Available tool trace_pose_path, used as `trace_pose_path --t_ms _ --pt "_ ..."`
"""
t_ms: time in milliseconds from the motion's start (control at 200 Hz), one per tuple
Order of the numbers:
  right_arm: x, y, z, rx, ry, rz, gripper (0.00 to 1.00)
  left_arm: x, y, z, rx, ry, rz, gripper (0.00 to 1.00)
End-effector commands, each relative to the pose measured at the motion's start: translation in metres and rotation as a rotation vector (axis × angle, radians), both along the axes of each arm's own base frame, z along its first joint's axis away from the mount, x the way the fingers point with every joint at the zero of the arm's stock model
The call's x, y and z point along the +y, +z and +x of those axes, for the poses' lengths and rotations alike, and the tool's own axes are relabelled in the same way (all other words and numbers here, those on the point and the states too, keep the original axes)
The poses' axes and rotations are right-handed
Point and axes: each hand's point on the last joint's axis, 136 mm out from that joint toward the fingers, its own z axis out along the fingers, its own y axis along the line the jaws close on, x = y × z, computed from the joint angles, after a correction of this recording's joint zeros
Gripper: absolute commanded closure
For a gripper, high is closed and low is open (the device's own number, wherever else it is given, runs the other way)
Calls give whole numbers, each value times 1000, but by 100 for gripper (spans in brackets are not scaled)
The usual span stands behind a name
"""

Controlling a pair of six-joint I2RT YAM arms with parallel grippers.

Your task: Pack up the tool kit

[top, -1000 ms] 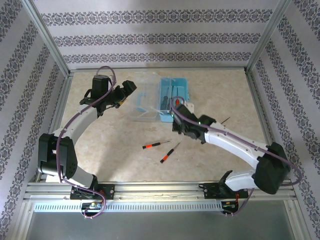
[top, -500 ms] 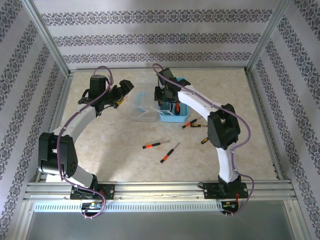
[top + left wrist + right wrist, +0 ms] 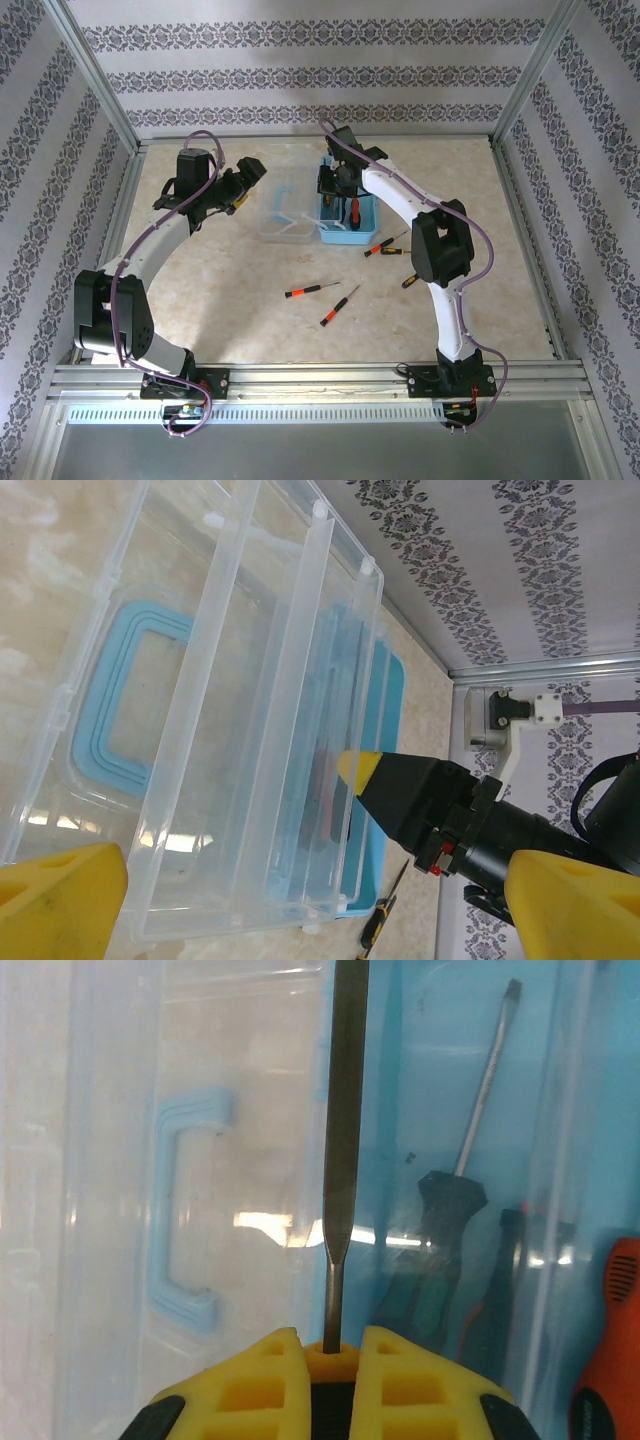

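Enclosure walled in patterned paper; beige marbled tabletop (image 3: 240, 300). Blue tool case (image 3: 345, 236) at far centre, its clear lid (image 3: 283, 210) folded open to the left. Right pincer (image 3: 330, 1340) is clamped on a screwdriver's handle above the case, where a black-handled screwdriver (image 3: 450, 1220) lies. Left pincer (image 3: 250, 178) is spread wide, left of the lid, holding nothing. Loose screwdrivers (image 3: 305, 290) lie mid-tabletop, with others just right of the case's near end.

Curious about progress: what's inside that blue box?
Inside the blue box lie a black-and-green screwdriver, a dark-handled tool and an orange handle. The right arm's jaws hold a screwdriver by its handle above it; from overhead, the arm hides the rest.
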Motion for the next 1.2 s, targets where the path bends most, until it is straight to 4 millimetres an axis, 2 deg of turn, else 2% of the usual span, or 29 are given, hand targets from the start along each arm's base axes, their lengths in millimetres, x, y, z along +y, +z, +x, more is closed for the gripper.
trace_pose_path --t_ms 0,115,260,430,540,690,824,969,1084,1164,1199 --pt "9 -5 0 31 10 29 90 2 19 2 -62 2 -21 3" --pt "15 -4 0 43 19 62 89 2 19 2 -62 1 -19 3" --pt "16 1 0 34 24 62 80 2 17 2 -60 2 -18 3" --pt "16 14 0 0 47 64 73 2 18 2 -60 -1 -18 3" --pt "9 19 0 -13 48 30 72 3 21 2 -68 0 -17 3" --pt "10 27 -2 -20 53 50 71 3 20 2 -66 -1 -15 3" --pt "8 49 -3 -62 47 58 71 3 18 2 -61 -1 -15 3" --pt "1 87 -9 -144 41 79 70 2 18 2 -63 -2 -19 3" --pt "-12 116 -22 -216 36 87 69 0 19 2 -65 -7 -27 4" --pt "-23 123 -33 -250 20 82 68 -1 20 2 -68 -11 -36 4" --pt "-29 119 -40 -249 15 69 68 -3 21 1 -70 -16 -41 4"
